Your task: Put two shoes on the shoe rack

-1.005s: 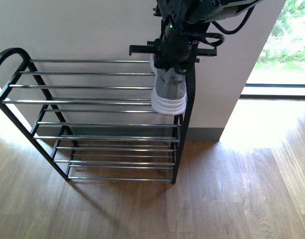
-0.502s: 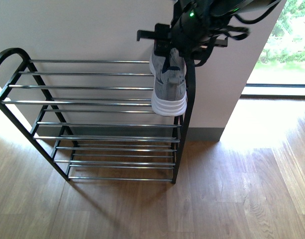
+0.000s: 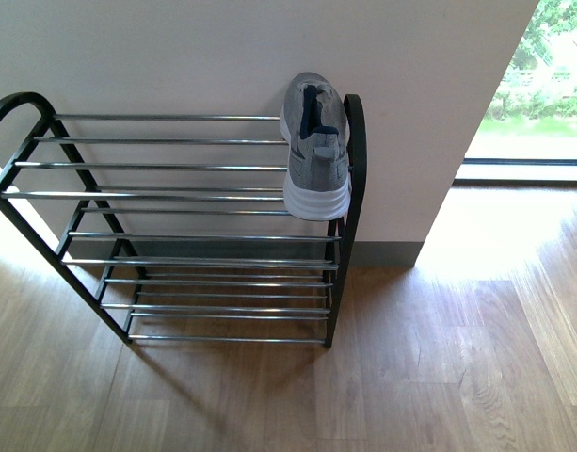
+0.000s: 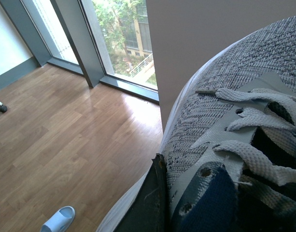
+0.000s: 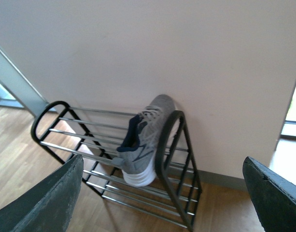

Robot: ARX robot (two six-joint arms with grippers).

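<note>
One grey sneaker (image 3: 316, 151) with a white sole lies on the top shelf of the shoe rack (image 3: 175, 193), at its right end against the black side frame, toe toward the wall. No arm shows in the front view. My right gripper (image 5: 162, 203) hangs open well above and in front of the shoe rack (image 5: 65, 130) and that sneaker (image 5: 143, 140), holding nothing. My left gripper (image 4: 186, 203) is shut on a second grey sneaker (image 4: 225, 111), which fills its view with laces and dark tongue. A pale-blue slide (image 4: 58, 220) lies on the floor below.
The rack stands against a pale wall (image 3: 175, 56) on a wood floor (image 3: 439, 358). A floor-length window (image 3: 542, 85) lies to the right of the wall. A castor (image 4: 2, 108) shows at the edge of the left wrist view.
The arm that held the sneaker at the rack has let go and risen out of the front view. The sneaker stays on the top shelf.
</note>
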